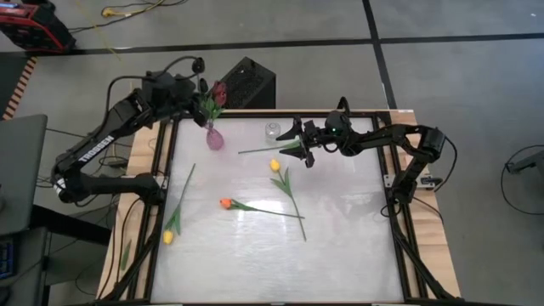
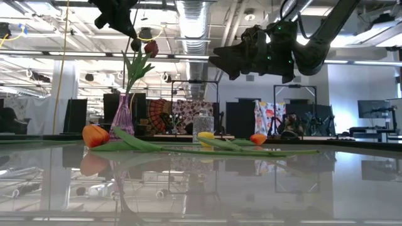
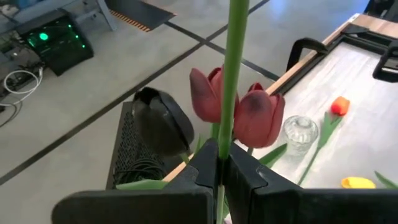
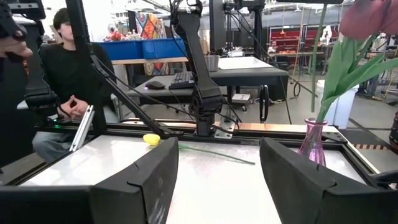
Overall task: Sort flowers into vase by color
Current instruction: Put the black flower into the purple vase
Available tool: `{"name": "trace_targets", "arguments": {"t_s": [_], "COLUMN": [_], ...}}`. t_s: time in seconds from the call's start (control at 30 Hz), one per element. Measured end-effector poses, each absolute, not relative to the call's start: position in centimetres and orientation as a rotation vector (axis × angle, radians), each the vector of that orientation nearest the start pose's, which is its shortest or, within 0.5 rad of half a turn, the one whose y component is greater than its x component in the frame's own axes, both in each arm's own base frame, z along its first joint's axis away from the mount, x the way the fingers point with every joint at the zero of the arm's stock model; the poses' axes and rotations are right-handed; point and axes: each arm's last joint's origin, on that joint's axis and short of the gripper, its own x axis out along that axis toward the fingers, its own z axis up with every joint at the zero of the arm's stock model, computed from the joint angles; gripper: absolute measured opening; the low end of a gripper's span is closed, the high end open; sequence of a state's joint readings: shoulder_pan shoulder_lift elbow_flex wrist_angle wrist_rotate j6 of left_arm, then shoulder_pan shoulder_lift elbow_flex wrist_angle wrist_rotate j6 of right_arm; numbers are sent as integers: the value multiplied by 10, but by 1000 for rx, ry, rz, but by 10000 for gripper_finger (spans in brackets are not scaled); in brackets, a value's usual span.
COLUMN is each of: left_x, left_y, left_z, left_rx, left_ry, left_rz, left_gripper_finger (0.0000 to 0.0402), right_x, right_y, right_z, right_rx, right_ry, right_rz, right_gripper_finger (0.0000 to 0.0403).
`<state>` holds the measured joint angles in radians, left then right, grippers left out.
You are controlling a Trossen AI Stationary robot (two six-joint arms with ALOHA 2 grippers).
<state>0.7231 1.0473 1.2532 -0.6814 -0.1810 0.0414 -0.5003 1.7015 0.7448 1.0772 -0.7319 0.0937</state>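
1. Nearest to us in the low view, an orange tulip (image 2: 95,134) lies on the table (image 2: 201,182) just beside the purple vase (image 2: 123,117). A yellow tulip (image 2: 205,135) and another orange tulip (image 2: 258,139) lie farther back. The maroon tulip (image 2: 151,48) stands in the vase, its leaves spreading above the neck.
2. From above, we see the left gripper (image 1: 202,95) over the vase at the table's far edge. The right gripper (image 1: 299,144) hovers above the table near a small clear glass vase (image 1: 272,130). Three flowers lie mid-table and one yellow tulip (image 1: 168,237) lies at the left edge.
3. Through the left wrist view, our left fingers (image 3: 205,171) are pressed together, pinching a green stem (image 3: 234,68) in front of two maroon heads.
4. Through the right wrist view, our right fingers (image 4: 149,180) stand spread wide with nothing between them. A seated person (image 4: 65,81) shows beyond the table.
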Motion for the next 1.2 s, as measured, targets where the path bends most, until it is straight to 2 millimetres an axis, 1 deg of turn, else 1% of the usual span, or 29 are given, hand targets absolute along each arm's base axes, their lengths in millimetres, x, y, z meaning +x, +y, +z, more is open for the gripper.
{"name": "trace_targets", "arguments": {"t_s": [0.07, 0.2, 0.47, 0.63, 0.77, 0.93, 1.2], "left_x": [149, 152, 157, 160, 157, 149, 142], "left_y": [138, 142, 146, 149, 146, 139, 133], "left_z": [392, 372, 343, 315, 294, 281, 272], "left_rx": [-91, -101, -109, -124, -138, -163, -170], "left_ry": [490, 515, 535, 524, 500, 458, 442], "left_rz": [875, 879, 888, 880, 895, 912, 915], "left_gripper_finger": [0, 0, 0, 0, 0, 0, 0], "right_x": [302, 302, 302, 302, 302, 302, 302], "right_y": [-143, -143, -143, -143, -143, -143, -143], "right_z": [210, 210, 208, 208, 206, 205, 206], "right_rx": [25, 28, 40, 42, 39, 32, 25], "right_ry": [-86, -81, -65, -62, -52, -45, -51], "right_rz": [236, 237, 236, 236, 237, 237, 237], "right_gripper_finger": [253, 253, 253, 253, 253, 253, 253]}}
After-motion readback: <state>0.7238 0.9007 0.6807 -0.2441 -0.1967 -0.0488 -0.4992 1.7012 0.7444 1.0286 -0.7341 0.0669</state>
